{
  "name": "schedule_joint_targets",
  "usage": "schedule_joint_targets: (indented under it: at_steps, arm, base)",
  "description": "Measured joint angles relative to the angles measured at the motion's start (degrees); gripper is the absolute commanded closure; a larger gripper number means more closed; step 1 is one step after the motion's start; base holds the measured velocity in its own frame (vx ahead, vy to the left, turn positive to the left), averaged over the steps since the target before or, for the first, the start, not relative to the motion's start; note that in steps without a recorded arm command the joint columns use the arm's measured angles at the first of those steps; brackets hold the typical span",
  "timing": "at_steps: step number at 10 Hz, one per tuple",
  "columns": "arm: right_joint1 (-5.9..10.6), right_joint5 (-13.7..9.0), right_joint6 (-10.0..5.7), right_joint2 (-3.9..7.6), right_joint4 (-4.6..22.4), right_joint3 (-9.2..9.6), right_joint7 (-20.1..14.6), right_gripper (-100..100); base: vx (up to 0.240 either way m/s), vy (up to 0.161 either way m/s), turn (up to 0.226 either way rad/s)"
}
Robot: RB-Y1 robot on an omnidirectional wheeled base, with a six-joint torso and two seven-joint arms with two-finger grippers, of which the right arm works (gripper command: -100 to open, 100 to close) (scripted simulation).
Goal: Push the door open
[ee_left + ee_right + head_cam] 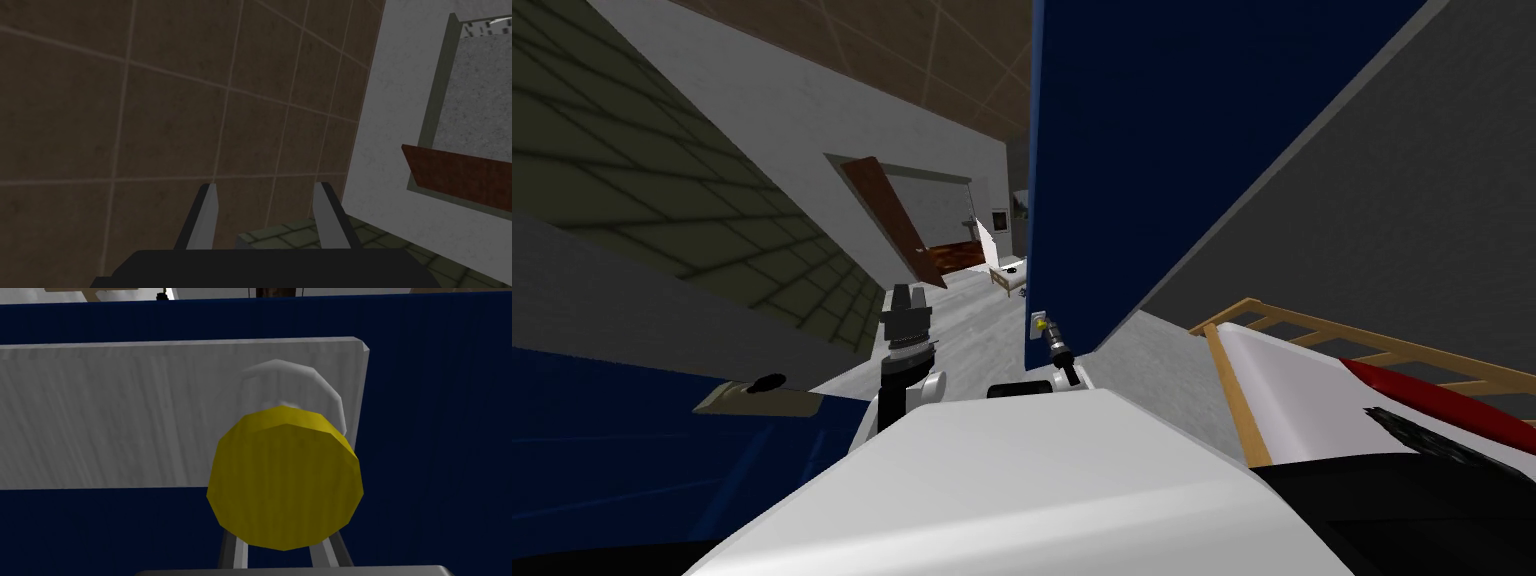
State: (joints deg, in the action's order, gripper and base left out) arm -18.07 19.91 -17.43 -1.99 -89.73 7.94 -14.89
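- A blue door [1162, 150] is seen as backdrop.
- Its yellow knob [285, 478] is seen at the right tool's [1048, 332] 12 o'clock; whether it is gripped cannot be told.
- The left tool [265, 190] is held open.

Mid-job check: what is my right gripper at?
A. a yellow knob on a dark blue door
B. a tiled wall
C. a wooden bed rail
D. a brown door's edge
A: the right wrist view looks at the yellow knob on its light grey plate on the dark blue door, with the right gripper at it in the head view.
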Motion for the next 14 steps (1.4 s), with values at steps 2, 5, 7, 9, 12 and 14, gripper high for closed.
schedule_joint_targets:
  at_steps: [2,5,7,9,12,14]
  arm:
    - [-0.04,-0.2,0.21,0.63,0.1,-0.69,0.1,-100]
    - [-0.9,0.0,-0.05,2.98,-0.7,0.09,-0.3,-100]
    - [-2.01,0.3,-0.5,3.19,-1.3,0.9,-0.6,-100]
    - [-2.62,0.4,-0.8,2.49,-1.8,1.45,-1.1,-100]
    - [-2.97,0.5,-0.92,2.24,-2.1,1.78,-1.1,-100]
    - [-1.93,0.3,-1.08,3.41,-1.1,1.31,-0.8,-100]
  base:
    - [0.052,0.031,-0.025]
    - [-0.226,-0.028,0.013]
    - [-0.26,0.025,0.004]
    - [-0.225,-0.004,0.009]
    - [0.066,0.012,0.011]
    - [0.199,0.044,0.007]
